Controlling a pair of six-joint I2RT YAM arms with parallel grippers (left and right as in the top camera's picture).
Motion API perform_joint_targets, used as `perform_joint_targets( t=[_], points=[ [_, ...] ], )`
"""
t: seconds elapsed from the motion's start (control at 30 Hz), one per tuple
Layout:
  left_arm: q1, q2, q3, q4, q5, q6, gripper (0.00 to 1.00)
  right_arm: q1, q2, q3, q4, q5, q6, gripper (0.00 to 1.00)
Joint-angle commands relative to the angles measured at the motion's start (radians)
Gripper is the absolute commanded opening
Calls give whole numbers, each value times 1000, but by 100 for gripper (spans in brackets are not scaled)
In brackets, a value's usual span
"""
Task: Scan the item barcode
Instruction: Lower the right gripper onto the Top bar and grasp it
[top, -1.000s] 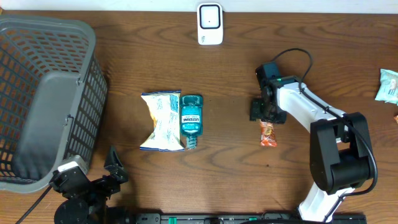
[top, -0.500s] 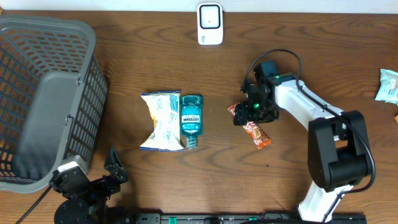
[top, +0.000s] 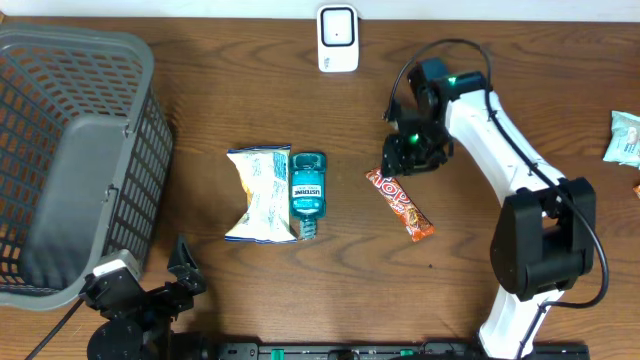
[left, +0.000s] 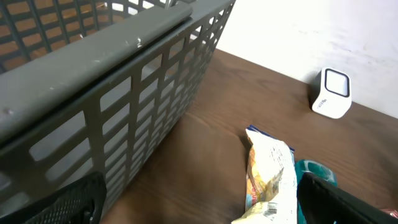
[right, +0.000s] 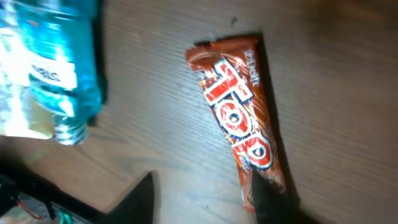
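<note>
Two items, chip bag, mouthwash bottle, left of candy bar.

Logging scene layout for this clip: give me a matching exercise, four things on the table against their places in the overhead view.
1 basket
2 scanner
3 mouthwash bottle
4 candy bar

A far edge, middle
B left end of table
C lying diagonally, right of centre
D against the snack bag's right side

Pairs: 1-B, 2-A, 3-D, 4-C

Orange-red candy bar — seemingly white lettering, teal bottle, grey lattice basket
</note>
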Motion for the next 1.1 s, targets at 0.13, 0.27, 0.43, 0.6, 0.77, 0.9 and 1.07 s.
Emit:
perform_joint_targets(
  t=[0.13, 0.27, 0.43, 0.6, 0.77, 0.9, 1.07],
  points=[
    [5, -7, 0, 1, -13, 2, 98, 15, -128, 35, -23, 41, 29, 1],
    [5, -7, 0, 0, -13, 2, 98, 52, -138, 17, 23, 175, 109, 2],
    [5, -7, 0, 1, -13, 2, 98, 125, -138, -116, 156, 337, 194, 1],
    [5, -7, 0, 0, -13, 2, 98, 145, -138, -258, 256, 359, 222, 1],
    [5, -7, 0, 0, -13, 2, 98, 145, -138, -364, 323, 359, 222, 1],
    [5, -7, 0, 0, -13, 2, 98, 145, -138, -425, 334, 360, 229, 2],
    [5, -7, 0, 0, -13, 2, 98, 144, -138, -506, 421, 389, 256, 7]
  ],
)
